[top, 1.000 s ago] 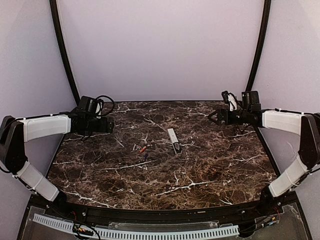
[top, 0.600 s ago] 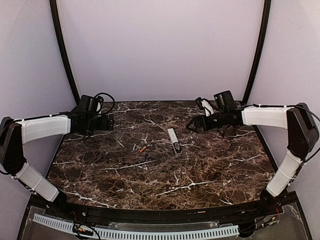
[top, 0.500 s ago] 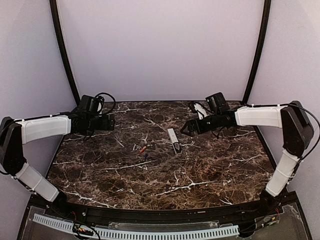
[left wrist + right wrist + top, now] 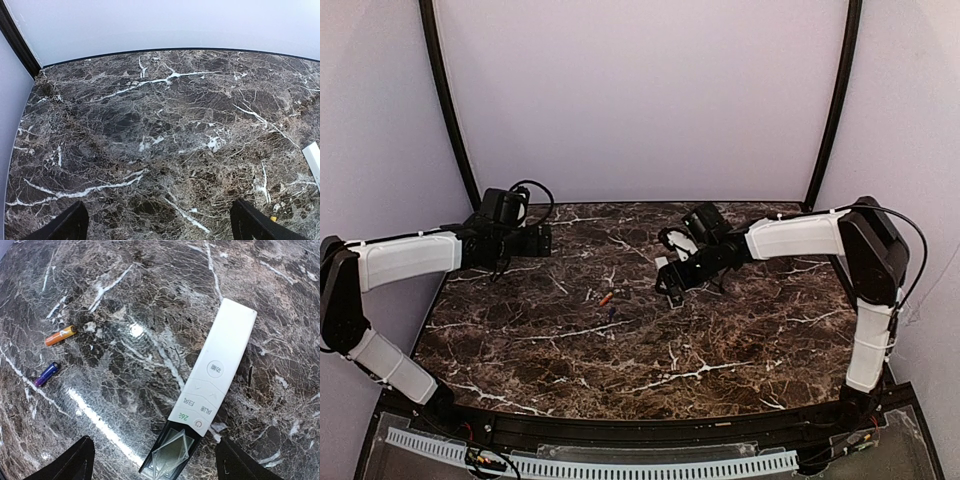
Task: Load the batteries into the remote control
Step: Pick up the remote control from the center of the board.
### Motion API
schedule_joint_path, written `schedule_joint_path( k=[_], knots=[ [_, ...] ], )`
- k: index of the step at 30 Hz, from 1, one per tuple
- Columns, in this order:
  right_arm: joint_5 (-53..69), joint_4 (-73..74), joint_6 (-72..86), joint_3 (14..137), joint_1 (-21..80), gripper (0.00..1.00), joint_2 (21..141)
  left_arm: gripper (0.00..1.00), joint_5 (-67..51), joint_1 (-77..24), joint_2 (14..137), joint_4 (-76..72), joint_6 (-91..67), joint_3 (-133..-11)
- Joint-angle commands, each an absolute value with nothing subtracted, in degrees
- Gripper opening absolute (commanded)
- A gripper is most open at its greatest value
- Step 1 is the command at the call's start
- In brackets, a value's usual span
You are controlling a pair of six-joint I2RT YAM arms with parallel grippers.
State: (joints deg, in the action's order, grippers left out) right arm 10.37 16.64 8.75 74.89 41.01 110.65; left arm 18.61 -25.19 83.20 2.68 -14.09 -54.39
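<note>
The white remote control (image 4: 216, 371) lies button side up on the marble table, its dark display end (image 4: 172, 450) nearest my right gripper. Its battery recess does not show. The red-orange battery (image 4: 60, 335) and the blue-purple battery (image 4: 46, 374) lie loose to its left, apart from each other. My right gripper (image 4: 667, 283) hovers over the remote (image 4: 664, 266), open and empty, with its fingers (image 4: 77, 460) on either side of the dark end. My left gripper (image 4: 546, 241) is open and empty at the back left, far from the batteries (image 4: 606, 298). A corner of the remote (image 4: 313, 154) shows in the left wrist view.
Dark marble table (image 4: 720, 350) with white veins. Pale walls and two black curved posts (image 4: 445, 100) stand at the back. The table's back edge (image 4: 150, 50) lies ahead of the left gripper.
My right arm has swung left from the back right corner to above the remote. The left arm has barely shifted. The remote and batteries have not moved.
</note>
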Motion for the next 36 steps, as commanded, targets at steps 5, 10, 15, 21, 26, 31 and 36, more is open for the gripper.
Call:
schedule_joint_path(
  k=[5, 10, 15, 21, 26, 31, 36],
  knots=[
    [3.1, 20.1, 10.4, 78.4, 43.2, 0.78, 115.6, 1.0, 20.4, -26.2, 81.0, 1.5, -13.0, -53.9],
    [0.9, 20.9, 10.9, 79.0, 43.6, 0.62, 117.5, 1.0, 21.7, -26.6, 80.6, 0.8, -12.8, -53.4],
    [0.2, 21.5, 11.0, 79.2, 43.7, 0.48, 117.4, 1.0, 22.2, -26.9, 80.4, 0.4, -12.7, -52.9],
    [2.4, 21.7, 8.9, 78.1, 43.4, 0.34, 115.6, 1.0, 21.2, -27.0, 79.2, -2.7, -11.6, -51.4],
    [8.8, 22.0, 7.0, 75.5, 41.5, 0.19, 112.2, 1.0, 16.3, -27.0, 77.9, -4.7, -8.3, -50.5],
    [18.0, 22.2, 6.2, 73.1, 38.8, 0.11, 106.3, 1.0, 7.4, -27.0, 75.1, -11.5, -4.6, -45.9],
    [26.8, 25.2, 4.8, 71.9, 36.6, 0.11, 100.8, 0.96, -6.6, -28.0, 75.4, -15.6, 1.6, -44.6]
  ],
)
